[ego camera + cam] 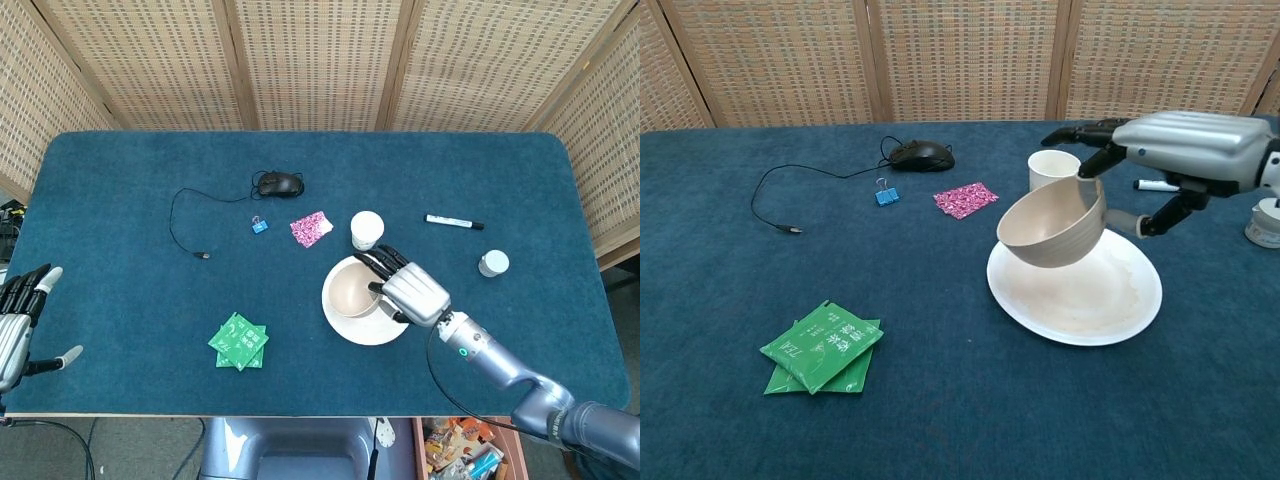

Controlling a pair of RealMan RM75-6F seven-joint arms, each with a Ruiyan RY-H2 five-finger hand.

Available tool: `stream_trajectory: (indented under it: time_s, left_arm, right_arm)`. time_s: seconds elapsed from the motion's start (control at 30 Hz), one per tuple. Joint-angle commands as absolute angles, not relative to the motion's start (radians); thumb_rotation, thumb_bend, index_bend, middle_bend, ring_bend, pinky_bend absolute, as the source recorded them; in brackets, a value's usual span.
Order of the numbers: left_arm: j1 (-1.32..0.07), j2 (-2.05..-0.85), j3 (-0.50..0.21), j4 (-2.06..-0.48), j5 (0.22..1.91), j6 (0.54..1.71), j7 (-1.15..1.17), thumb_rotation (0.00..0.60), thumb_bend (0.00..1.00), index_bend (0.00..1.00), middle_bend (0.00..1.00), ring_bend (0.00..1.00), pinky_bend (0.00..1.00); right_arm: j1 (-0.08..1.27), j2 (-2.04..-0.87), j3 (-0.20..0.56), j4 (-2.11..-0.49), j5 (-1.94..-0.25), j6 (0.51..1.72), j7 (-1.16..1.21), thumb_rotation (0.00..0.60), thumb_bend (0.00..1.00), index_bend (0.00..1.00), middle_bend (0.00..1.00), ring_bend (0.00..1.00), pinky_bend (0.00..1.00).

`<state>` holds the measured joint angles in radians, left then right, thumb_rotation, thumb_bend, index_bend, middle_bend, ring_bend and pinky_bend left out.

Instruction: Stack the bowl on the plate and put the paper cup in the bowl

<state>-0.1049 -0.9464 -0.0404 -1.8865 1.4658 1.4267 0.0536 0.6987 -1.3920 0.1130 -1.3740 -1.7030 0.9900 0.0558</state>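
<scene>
- Left hand (18,320): at table's near-left edge, fingers spread, holding nothing.
- Green packets (822,347): flat on blue cloth, near front.
- Mouse (281,183), cable trailing left; blue clip (886,194) and pink wrapper (965,198) just beside.
- Bowl (1053,223): tilted, lifted above plate (1080,300), rim pinched by right hand (1180,150).
- Paper cup (367,229): upright, just behind plate.
- Marker (453,222), small jar (493,263): far right.

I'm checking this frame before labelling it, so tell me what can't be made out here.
- Paper cup, chest view: lower part hidden behind the raised bowl.
- Right hand, head view: fingers cover the bowl's right rim, grip unclear.
- Left hand: cut by the head view's edge, absent from chest view.
- Marker: mostly behind the right hand.
</scene>
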Motion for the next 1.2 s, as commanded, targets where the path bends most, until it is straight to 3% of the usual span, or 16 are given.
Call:
stream_trajectory:
  time_s: [0.03,1.03,1.07,1.17,1.2]
  left_arm:
    - [-0.107,-0.947,-0.041,-1.887,1.462,1.423,0.054,0.6,0.0,0.0,0.0,0.0,0.0]
    - [-0.108,-0.945,-0.036,-1.891,1.463,1.423,0.05,0.6,0.0,0.0,0.0,0.0,0.0]
    - [-0.108,-0.945,-0.036,-1.891,1.463,1.424,0.049,0.6,0.0,0.0,0.0,0.0,0.0]
    - [-0.107,-0.943,-0.035,-1.89,1.465,1.425,0.046,0.6,0.0,0.0,0.0,0.0,0.0]
    - [-0.107,-0.942,-0.035,-1.89,1.465,1.425,0.045,0.6,0.0,0.0,0.0,0.0,0.0]
  right_arm:
    - [0.718,-1.436,0.118,-1.339,-1.669,0.96,0.026,0.6,0.49,0.55,0.01,0.0,0.0]
    - [0.723,-1.548,0.081,-1.204,-1.621,1.003,0.049,0.6,0.49,0.55,0.03,0.0,0.0]
    - [0.724,-1.549,0.079,-1.203,-1.62,1.001,0.047,0.6,0.48,0.52,0.03,0.0,0.0]
    - [0.724,-1.546,0.067,-1.203,-1.613,0.986,0.039,0.6,0.41,0.23,0.03,0.0,0.0]
    - [0.723,-1.542,0.064,-1.21,-1.609,0.98,0.039,0.6,0.39,0.19,0.03,0.0,0.0]
